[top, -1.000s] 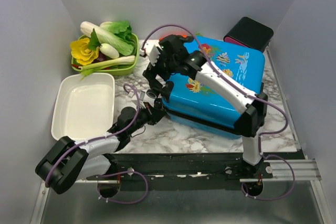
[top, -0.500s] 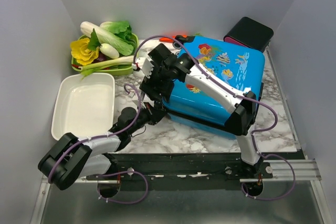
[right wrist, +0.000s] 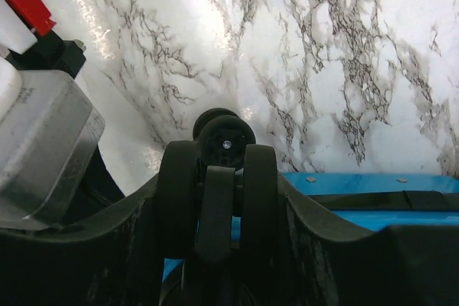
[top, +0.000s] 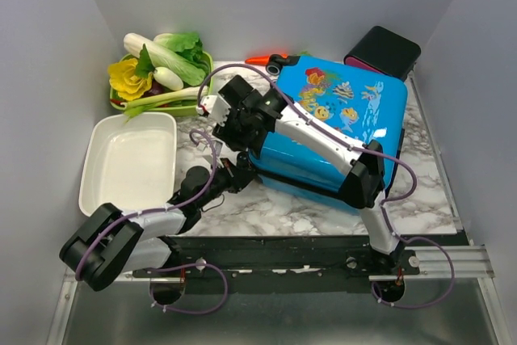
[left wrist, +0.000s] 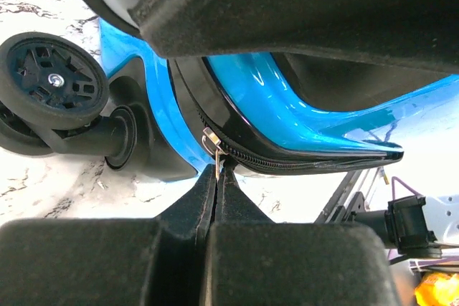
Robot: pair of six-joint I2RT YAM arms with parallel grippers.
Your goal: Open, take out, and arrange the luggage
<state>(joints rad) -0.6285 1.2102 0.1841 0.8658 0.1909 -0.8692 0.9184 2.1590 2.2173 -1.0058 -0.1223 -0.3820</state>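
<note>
Surface: white marble table (top: 275, 204) between grey walls.
Luggage: the luggage (top: 339, 119) lies flat on the table.
Left claw: the left claw (left wrist: 217, 170) is at the luggage's near-left corner, pinched together on the zipper pull (left wrist: 213, 145).
Right claw: the right claw (right wrist: 219, 170) is above that corner, clamped around a wheel (right wrist: 224, 140).
White tray: the white tray (top: 129, 163) is left of the luggage.
Black box: the black box (top: 384, 50) is just behind the luggage.

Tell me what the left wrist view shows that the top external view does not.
Only the left wrist view shows the metal zipper pull pinched between the left jaws, and the zipper teeth. Only the top external view shows the whole green basket of vegetables, the white tray, the black box with pink drawers and both arms. Both views show the blue suitcase on the marble table.
</note>
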